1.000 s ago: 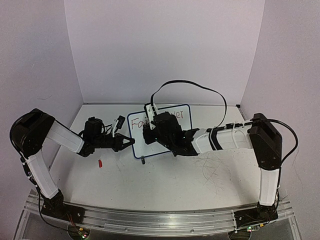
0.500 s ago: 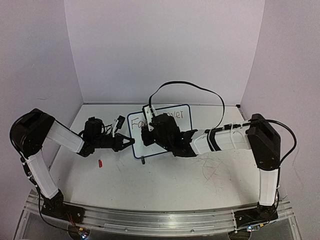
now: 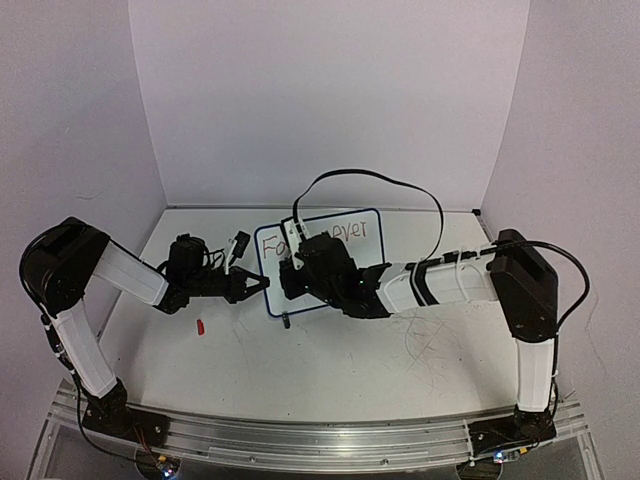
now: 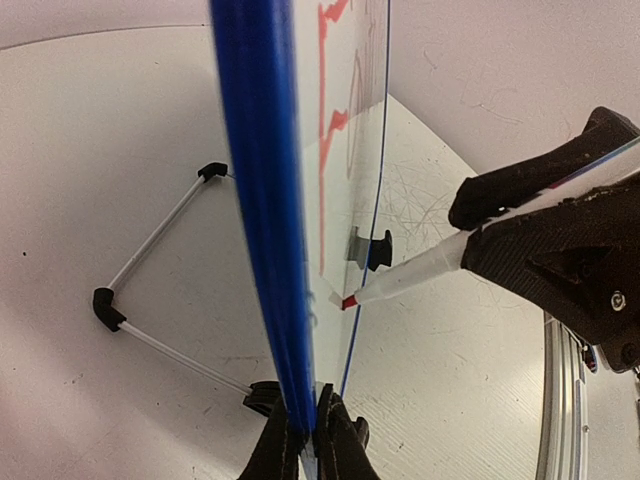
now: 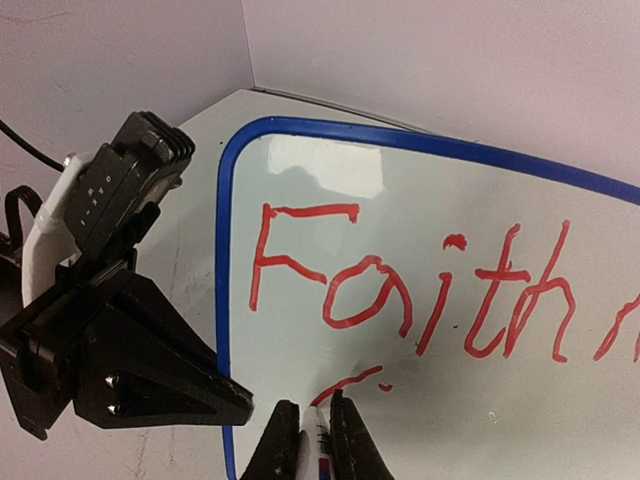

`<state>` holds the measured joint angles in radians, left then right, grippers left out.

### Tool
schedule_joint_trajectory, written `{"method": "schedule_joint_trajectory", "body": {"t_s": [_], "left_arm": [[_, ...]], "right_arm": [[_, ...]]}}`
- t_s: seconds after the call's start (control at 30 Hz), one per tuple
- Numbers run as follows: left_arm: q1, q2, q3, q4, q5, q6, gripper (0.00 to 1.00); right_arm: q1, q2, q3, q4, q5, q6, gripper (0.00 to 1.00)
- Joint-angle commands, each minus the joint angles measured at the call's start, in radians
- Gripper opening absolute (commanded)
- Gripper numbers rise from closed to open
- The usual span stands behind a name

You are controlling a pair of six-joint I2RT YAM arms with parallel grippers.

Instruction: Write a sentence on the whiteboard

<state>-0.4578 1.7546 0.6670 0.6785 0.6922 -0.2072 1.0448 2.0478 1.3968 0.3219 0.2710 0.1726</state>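
Rail: along the near edge we see the metal rail (image 3: 300, 440) that carries both arm bases.
Table: the white table (image 3: 330, 380) bears faint scribbles (image 3: 420, 340) on its right half. A small red piece (image 3: 200, 326) lies well apart from the board, below the left arm.
Left gripper: the left gripper (image 4: 310, 430) is clamped narrow on the board's left edge, one finger on each side of the blue frame.
Right gripper: the right gripper (image 5: 312, 440) is closed on a white marker (image 4: 400, 280) with a red tip. The tip sits at the board's face, though we cannot tell whether it touches.
In the way: from above, the right gripper (image 3: 290, 272) and wrist cover the middle of the board.
Whiteboard: the whiteboard (image 3: 370, 255) stands upright at the table's centre, between the two arms. It has a white face, rounded corners and a blue frame (image 4: 255, 200), and a thin wire stand (image 4: 150, 260) with black feet props it from behind.
Sentence: the sentence (image 5: 400, 290) is thin red handwriting. We read "Faith" on the top line, and "ever" beyond the arm from above. One short red curve (image 5: 355, 380) starts a second line just above the marker.
Cable: a black cable (image 3: 370, 180) loops above the board.
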Motion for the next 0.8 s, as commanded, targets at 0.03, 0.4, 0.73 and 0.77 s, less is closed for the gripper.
{"method": "schedule_joint_trajectory", "body": {"t_s": [0.03,0.4,0.73,0.77], "left_arm": [[0.001,-0.018,0.0,-0.032,-0.083,0.048,0.0],[-0.001,-0.02,0.0,-0.033,-0.085,0.049,0.0],[-0.001,-0.015,0.002,-0.033,-0.085,0.051,0.0],[-0.002,-0.015,0.002,-0.034,-0.085,0.051,0.0]], "right_arm": [[0.001,0.039,-0.012,-0.032,0.011,0.018,0.0],[0.024,0.067,-0.033,-0.047,-0.002,0.042,0.0],[0.023,-0.068,-0.065,0.025,0.003,0.054,0.0],[0.023,-0.072,-0.068,0.028,0.014,0.049,0.0]]}}
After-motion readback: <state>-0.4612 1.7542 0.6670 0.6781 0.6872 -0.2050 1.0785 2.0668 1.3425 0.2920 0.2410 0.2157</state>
